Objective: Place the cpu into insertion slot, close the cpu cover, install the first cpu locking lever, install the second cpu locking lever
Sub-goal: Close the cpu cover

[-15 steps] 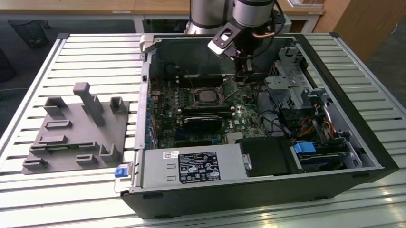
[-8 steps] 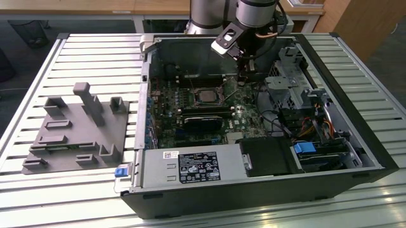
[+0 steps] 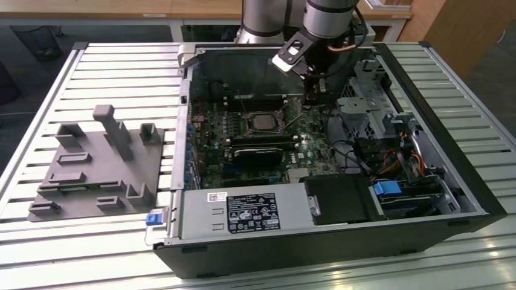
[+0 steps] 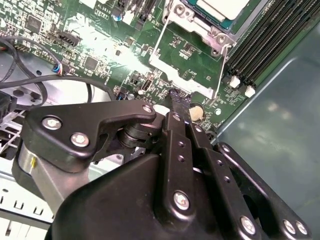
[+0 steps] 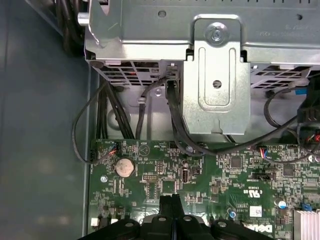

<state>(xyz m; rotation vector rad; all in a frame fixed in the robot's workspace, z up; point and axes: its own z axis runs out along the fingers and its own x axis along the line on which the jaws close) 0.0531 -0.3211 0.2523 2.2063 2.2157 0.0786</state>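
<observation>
Gripper [image 5: 171, 200] low over green circuit board [image 5: 220, 172], jaws pressed together; cpu [image 4: 220, 6] seated in insertion slot [image 4: 215, 36], near gripper tips.

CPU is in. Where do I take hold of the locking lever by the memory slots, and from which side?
Probably its free end: the locking lever is a thin bare rod rising off the board from a corner of the insertion slot. Come from above, the gripper straddling it, clear of the memory slots.
</observation>
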